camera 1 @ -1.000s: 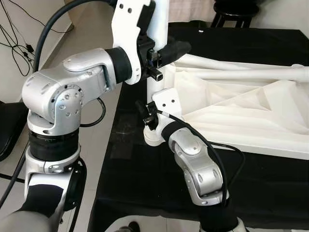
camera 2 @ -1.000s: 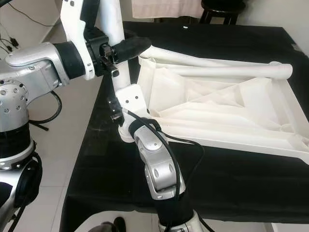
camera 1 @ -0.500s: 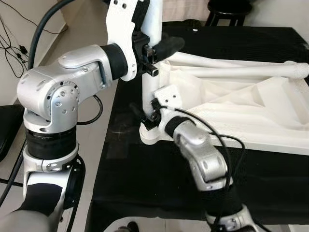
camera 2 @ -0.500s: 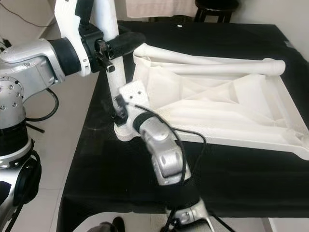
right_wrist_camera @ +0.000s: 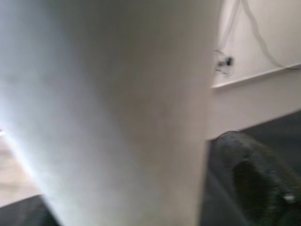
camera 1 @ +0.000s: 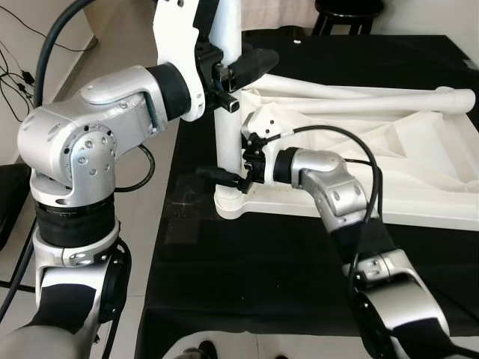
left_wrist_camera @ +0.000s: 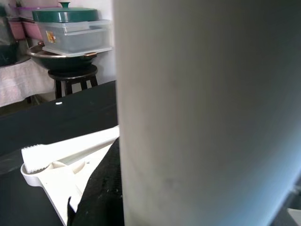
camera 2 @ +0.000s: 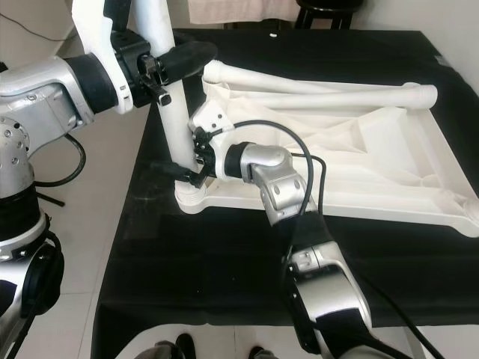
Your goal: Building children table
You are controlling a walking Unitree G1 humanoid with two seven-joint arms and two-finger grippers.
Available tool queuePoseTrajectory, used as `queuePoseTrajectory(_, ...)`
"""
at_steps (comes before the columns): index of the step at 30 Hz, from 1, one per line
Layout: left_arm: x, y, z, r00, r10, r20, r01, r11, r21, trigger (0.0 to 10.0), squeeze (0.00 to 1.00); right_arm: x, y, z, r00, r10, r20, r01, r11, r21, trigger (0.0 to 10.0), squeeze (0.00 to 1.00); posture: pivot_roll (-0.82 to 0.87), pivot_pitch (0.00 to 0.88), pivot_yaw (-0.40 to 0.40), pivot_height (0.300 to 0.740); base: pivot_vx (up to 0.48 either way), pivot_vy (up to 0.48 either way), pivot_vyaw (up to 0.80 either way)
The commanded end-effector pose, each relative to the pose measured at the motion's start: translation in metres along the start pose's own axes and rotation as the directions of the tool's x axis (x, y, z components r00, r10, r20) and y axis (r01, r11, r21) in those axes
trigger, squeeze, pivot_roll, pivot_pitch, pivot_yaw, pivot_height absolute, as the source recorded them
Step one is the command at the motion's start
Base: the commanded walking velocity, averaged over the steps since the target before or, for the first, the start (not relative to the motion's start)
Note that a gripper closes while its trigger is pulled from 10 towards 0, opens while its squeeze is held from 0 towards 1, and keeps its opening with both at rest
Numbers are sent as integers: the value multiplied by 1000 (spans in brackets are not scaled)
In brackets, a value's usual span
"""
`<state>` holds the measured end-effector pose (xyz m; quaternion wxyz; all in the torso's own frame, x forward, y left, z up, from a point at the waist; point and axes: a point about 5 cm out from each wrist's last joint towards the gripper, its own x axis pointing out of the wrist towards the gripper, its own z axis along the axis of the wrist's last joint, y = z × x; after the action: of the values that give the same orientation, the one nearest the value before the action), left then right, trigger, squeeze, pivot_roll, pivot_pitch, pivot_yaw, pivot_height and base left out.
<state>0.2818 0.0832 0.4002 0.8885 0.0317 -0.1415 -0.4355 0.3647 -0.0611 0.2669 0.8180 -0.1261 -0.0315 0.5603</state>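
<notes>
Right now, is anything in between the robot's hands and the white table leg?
Nothing visible. The left end effector grips the upright white table leg high up, and the right end effector is against it low down, just above the upside-down tabletop's corner socket.

My black matt fingers press a smooth white plastic table leg; the upturned white plastic tabletop looks satin, the worktop's black cloth dull, my brushed silver metal arms gleaming

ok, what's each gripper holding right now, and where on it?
Only the left one holds the upright white table leg. Left gripper clamps its upper part; right gripper is open around it low down, just above the corner socket of the upturned tabletop.
</notes>
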Motion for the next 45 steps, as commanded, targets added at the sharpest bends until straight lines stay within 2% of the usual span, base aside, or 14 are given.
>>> queuePoseTrajectory(1, 13, -43, -1, 961, -275, -20, 275, 961, -2, 0, 0, 25, 17, 15, 993, 122, -3, -122, 991, -54, 0, 0, 42, 252, 13, 740, 0, 0, 0)
queuePoseTrajectory(13, 13, -45, -2, 957, -289, -25, 289, 957, -2, 0, 0, 30, 26, 4, 971, 239, -21, -239, 971, -24, 0, 0, 39, 251, 22, 740, 0, 0, 0)
queuePoseTrajectory(14, 13, -41, -1, 965, -262, -26, 262, 965, -3, 8471, 1000, 30, 25, 3, 971, 241, -11, -241, 970, -24, 0, 0, 38, 249, 27, 740, 0, 0, 0)
queuePoseTrajectory(16, 13, -41, -1, 965, -262, -26, 262, 965, -3, 8471, 1000, 30, 25, 3, 971, 241, -11, -241, 970, -24, 0, 0, 38, 249, 27, 740, 0, 0, 0)
queuePoseTrajectory(17, 13, -37, -1, 970, -241, -26, 241, 970, -4, 10000, 1000, 30, 25, 2, 971, 241, -5, -241, 970, -25, 0, 0, 37, 249, 27, 740, 0, 0, 0)
queuePoseTrajectory(23, 13, -32, -2, 978, -209, -29, 209, 978, -5, 10000, 1000, 29, 25, 0, 982, 187, 18, -187, 982, -10, 0, 0, 30, 247, 24, 740, 0, 0, 0)
queuePoseTrajectory(24, 13, -27, -2, 983, -178, -36, 178, 984, 2, 10000, 0, 21, 26, -6, 995, 87, 42, -88, 996, 32, 0, 0, 31, 251, 6, 740, 0, 0, 0)
queuePoseTrajectory(26, 11, -23, -4, 988, -146, -48, 146, 989, 6, 10000, 0, 15, 32, -22, 991, -131, 10, 129, 985, 111, 0, 0, 33, 252, -12, 740, 0, 0, 0)
queuePoseTrajectory(27, 9, -20, -6, 992, -114, -57, 114, 993, 6, 10000, 0, -3, 31, -42, 802, -590, -98, 598, 793, 117, 0, 0, 37, 255, -24, 740, 0, 0, 0)
queuePoseTrajectory(28, 9, -20, -6, 992, -114, -57, 114, 993, 6, 10000, 0, -3, 31, -42, 802, -590, -98, 598, 793, 117, 0, 0, 37, 255, -24, 740, 0, 0, 0)
queuePoseTrajectory(29, 8, -17, -7, 994, -87, -63, 87, 996, 0, 10000, 0, -19, 50, -57, 682, -713, -164, 729, 680, 77, 0, 0, 58, 256, -29, 740, 0, 0, 0)
queuePoseTrajectory(31, 8, -17, -7, 994, -87, -63, 87, 996, 0, 10000, 0, -19, 50, -57, 682, -713, -164, 729, 680, 77, 0, 0, 58, 256, -29, 740, 0, 0, 0)
queuePoseTrajectory(32, 7, -15, -8, 995, -69, -69, 68, 998, -6, 10000, 0, -28, 67, -63, 597, -778, -196, 800, 595, 76, 0, 0, 58, 256, -29, 740, 0, 0, 0)
queuePoseTrajectory(45, -12, -1, -41, 994, 15, -112, -19, 999, -39, 10000, 0, -13, 56, -57, 593, -793, -142, 805, 575, 149, 0, 0, 44, 240, -10, 740, 0, 0, 0)
